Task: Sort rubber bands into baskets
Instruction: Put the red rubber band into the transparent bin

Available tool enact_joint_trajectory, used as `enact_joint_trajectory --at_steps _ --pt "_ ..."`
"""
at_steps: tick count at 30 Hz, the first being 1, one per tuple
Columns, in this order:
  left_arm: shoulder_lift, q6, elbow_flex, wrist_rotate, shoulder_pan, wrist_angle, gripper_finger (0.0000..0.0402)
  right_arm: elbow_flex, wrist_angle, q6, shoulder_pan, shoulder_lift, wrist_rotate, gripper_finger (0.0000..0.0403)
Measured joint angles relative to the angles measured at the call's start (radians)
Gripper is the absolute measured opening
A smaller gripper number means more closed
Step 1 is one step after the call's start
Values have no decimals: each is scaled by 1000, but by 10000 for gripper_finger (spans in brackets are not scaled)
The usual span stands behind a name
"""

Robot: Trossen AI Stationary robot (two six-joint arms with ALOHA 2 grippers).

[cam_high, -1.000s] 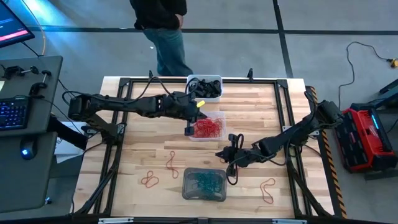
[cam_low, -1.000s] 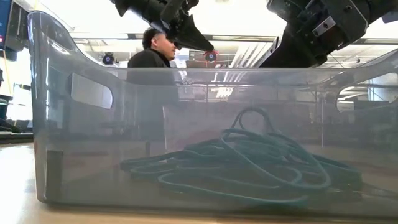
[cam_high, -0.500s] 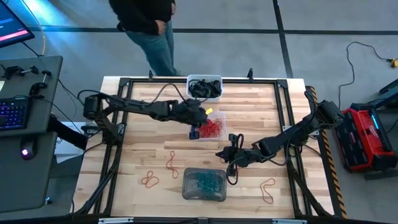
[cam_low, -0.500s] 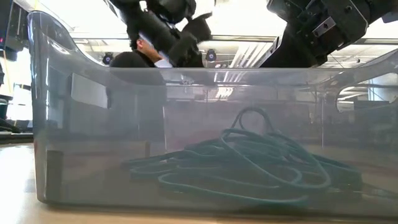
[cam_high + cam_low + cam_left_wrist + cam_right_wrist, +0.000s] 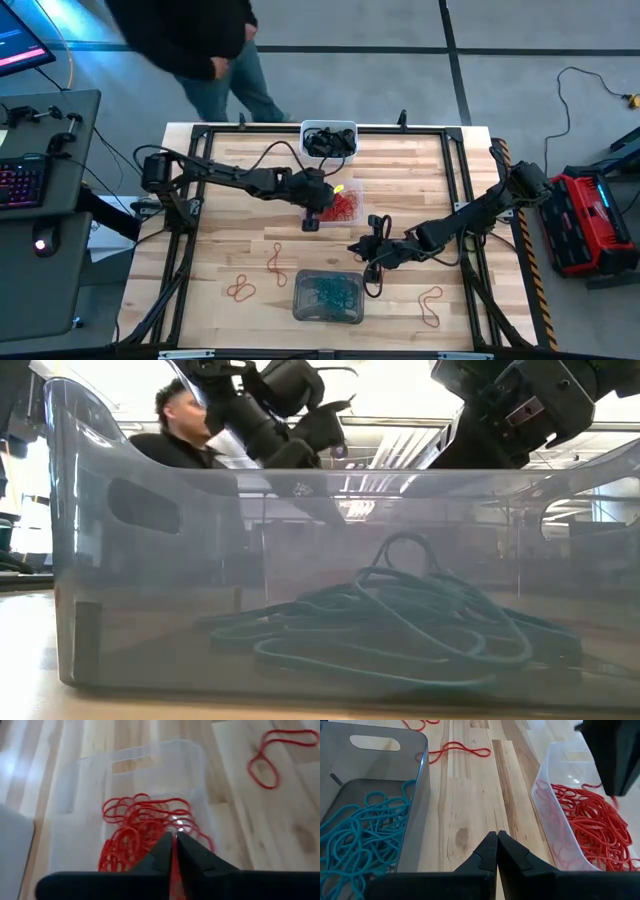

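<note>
Three baskets sit in a line down the middle of the table, and the clear basket is the middle one. Nearest the front, on the near side of the clear basket, is the grey basket with the teal bands piled in it. Its long side runs across the table. A few loose red bands lie on the wood beside the grey basket, waiting to be sorted. One twisted loose band has its long way running from the front toward the clear basket. The right gripper waits low, between the grey basket and the clear basket, with its fingers pressed together and nothing in them. The clear basket holds the red pile, so I think red goes here. The left gripper is at the near left corner of the clear basket, fingers together on a thin red band. The band hangs as a thin line toward the pile, likely ready to drop. Beyond the clear basket is the white basket with black bands. Farthest off, a person walks by.
</note>
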Motion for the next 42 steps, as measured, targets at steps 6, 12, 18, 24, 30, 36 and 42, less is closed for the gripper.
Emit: enact_joint_trajectory --at_steps 6,12,18,24,30,36,42 --pt "-17 -1 0 -6 -45 -19 76 0 -1 0 0 0 2 1" --pt "-17 0 0 -24 -87 1 133 0 -1 0 0 0 3 1" --pt "-58 0 0 -21 -118 -15 153 0 -2 0 0 0 5 1" --pt "-107 0 0 -23 -164 -61 154 0 -3 0 0 0 5 1" --pt "-141 0 0 -63 -207 -77 154 0 -2 0 0 0 5 1" --pt "-187 -39 -154 -73 -223 171 154 0 5 0 -1 0 5 1" --pt "-287 -102 -293 -79 -244 265 154 0 7 -1 -1 0 5 1"
